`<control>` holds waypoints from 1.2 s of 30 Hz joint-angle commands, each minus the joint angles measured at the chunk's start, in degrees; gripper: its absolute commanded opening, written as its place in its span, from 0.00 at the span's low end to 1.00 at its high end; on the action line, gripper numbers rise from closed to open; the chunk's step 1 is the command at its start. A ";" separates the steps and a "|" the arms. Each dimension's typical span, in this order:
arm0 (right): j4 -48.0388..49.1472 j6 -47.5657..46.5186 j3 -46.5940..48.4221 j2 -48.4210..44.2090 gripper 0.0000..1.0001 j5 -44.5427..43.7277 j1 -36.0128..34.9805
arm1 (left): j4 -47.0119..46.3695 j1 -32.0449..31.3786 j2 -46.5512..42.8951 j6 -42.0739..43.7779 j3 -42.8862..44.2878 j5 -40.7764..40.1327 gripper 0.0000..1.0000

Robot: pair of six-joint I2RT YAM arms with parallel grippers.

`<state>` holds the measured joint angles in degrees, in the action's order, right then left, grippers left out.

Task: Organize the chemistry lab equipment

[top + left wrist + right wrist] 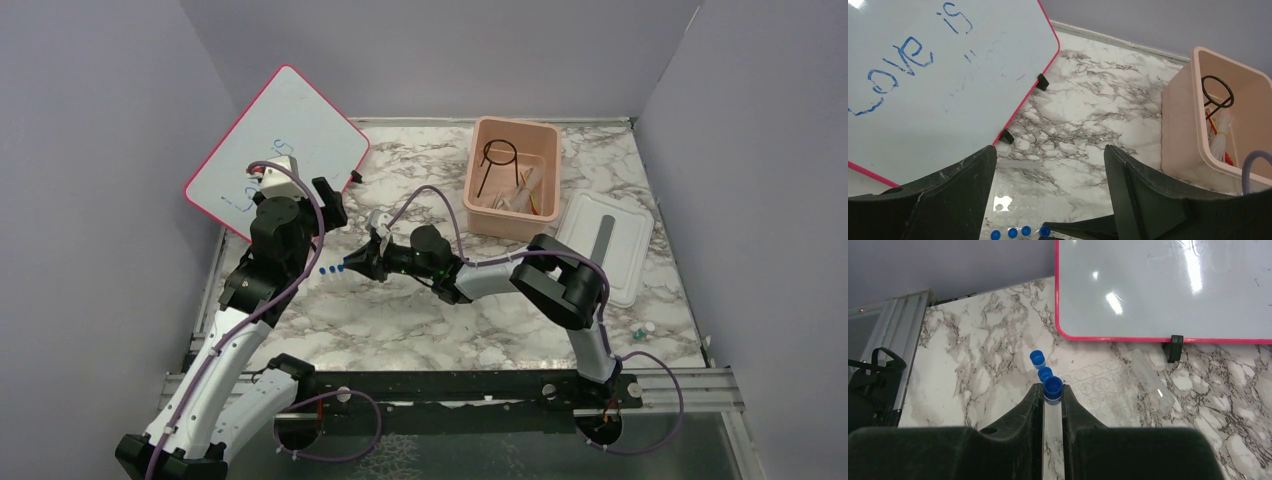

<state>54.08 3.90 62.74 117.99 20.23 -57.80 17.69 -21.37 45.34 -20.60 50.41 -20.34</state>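
Blue-capped vial held at the clear rack

Blue plastic caps a clear vial [1053, 387] that is clamped between the fingers of the right gripper [354, 265]. The jaws are nearly closed, pressing the vial's sides just below the cap. Whether its base sits in a hole or hangs just above cannot be told. Three more vials [1037, 358] with the same caps stand in a line just beyond it, at the near edge of a clear rack [1120, 385] that lies flat on the marble table [400, 320]. From above, this spot is left of the table's middle.

Behind the rack a pink-rimmed whiteboard [275, 150] leans on black feet, with blue writing on it. The left gripper [1049, 150] hangs above the rack and beside the board. Its jaws are spread wide and hold nothing.

Well apart, at the far right, a pink tub [545, 135] holds a black wire ring stand [498, 156] and some thin clear and red-yellow pieces. A white lid [610, 250] lies flat just to the tub's right.
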 commanded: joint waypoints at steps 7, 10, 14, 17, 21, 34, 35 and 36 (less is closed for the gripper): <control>2.60 -3.37 1.55 2.98 0.16 -0.46 -0.47 | -0.73 0.53 0.39 -0.71 -0.32 1.88 0.81; 2.69 -3.37 1.54 3.44 0.16 -0.45 -0.47 | -0.73 0.54 0.45 -0.67 -0.32 1.88 0.81; 3.55 -3.37 1.04 4.04 0.19 0.21 -0.47 | -0.73 0.62 0.54 -0.67 -0.32 1.95 0.81; 5.55 -3.37 0.51 4.70 0.21 0.93 -0.47 | -0.74 0.71 0.62 -0.58 -0.32 1.97 0.81; 5.32 -3.37 1.13 5.37 0.21 0.82 -0.47 | -0.68 0.79 0.72 -0.58 -0.24 2.06 0.81; 6.77 -4.85 0.08 5.47 0.42 1.84 -0.47 | -0.38 1.15 0.87 -0.45 -0.14 1.69 0.81; 6.85 -4.62 -0.23 4.98 0.46 1.60 -0.47 | -0.37 1.15 0.86 -0.46 -0.14 1.71 0.81; 7.01 -4.35 -0.62 4.41 0.50 1.13 -0.47 | -0.36 1.15 0.89 -0.41 -0.14 1.71 0.81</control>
<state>57.67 -0.23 63.00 123.37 20.91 -57.80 17.72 -20.58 46.22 -20.78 50.41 -19.31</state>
